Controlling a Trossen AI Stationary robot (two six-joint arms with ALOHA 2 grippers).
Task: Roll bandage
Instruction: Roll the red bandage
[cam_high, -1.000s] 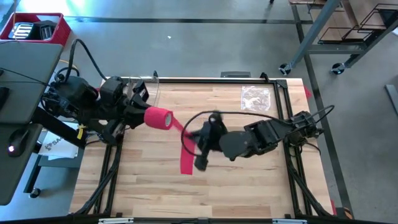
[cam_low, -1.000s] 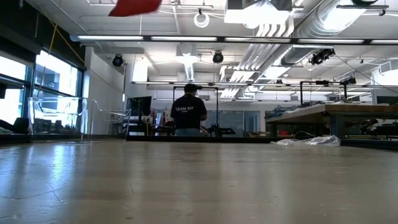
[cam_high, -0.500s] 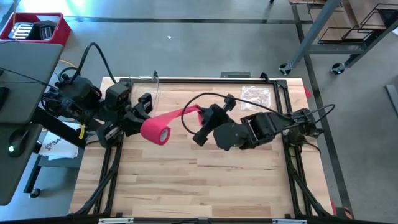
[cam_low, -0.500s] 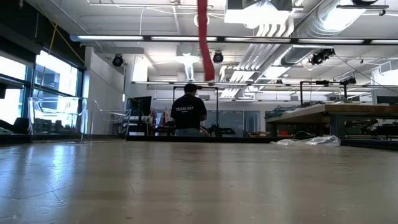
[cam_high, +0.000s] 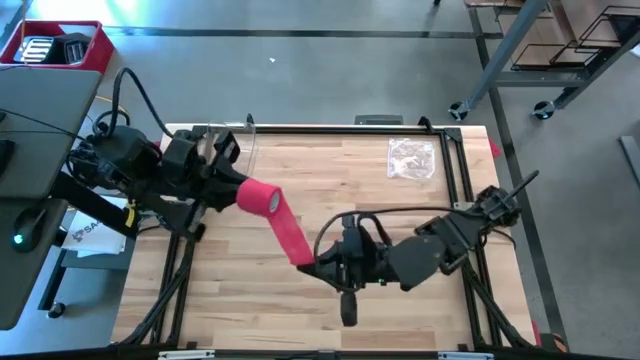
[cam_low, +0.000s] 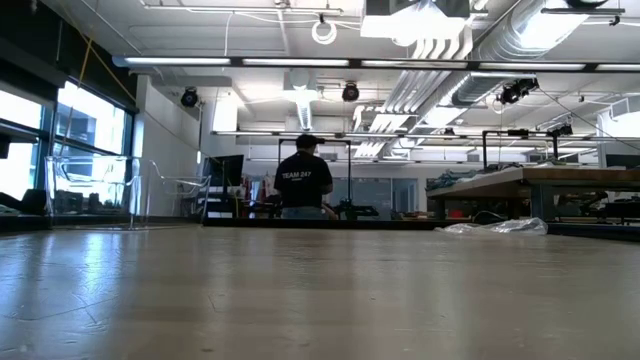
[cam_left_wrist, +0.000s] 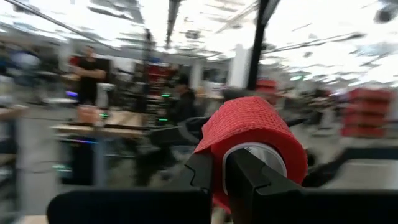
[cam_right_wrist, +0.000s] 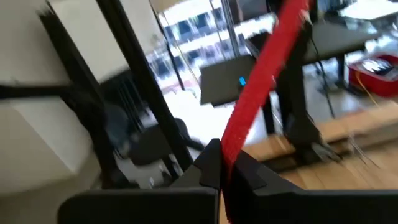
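The red bandage is partly rolled: a red cylinder (cam_high: 258, 196) sits at my left gripper (cam_high: 236, 190) above the table's left side, and a red strip (cam_high: 288, 232) runs from it to my right gripper (cam_high: 318, 264) near the table's middle front. Both grippers are shut on the bandage. In the left wrist view the roll (cam_left_wrist: 252, 134) shows end-on with a pale core. In the right wrist view the strip (cam_right_wrist: 261, 87) runs away from the fingers. The low view shows no bandage. My left gripper holds the roll at its near end (cam_left_wrist: 231, 163): one finger (cam_left_wrist: 200, 174) lies outside the red wall and one (cam_left_wrist: 245, 171) inside the pale core. The fingers come level from the table's left. The roll is lifted clear of the table. My right gripper pinches the strip's free end (cam_right_wrist: 231, 149) between its two fingers. It comes from the table's right side. The strip runs straight and taut from the fingers up to the roll, clear of the table.
A crinkled clear plastic bag (cam_high: 411, 158) lies at the table's far right. A red bin (cam_high: 60, 45) and a grey desk stand beyond the left edge. A black frame (cam_high: 300, 128) borders the table. A person (cam_low: 303, 180) stands in the room behind.
My right gripper has swung from the table's far middle toward the near edge with the strip's end. The strip, which ran toward the far side from the roll, now runs toward the near right. My left gripper has turned the roll and shifted it a little farther.
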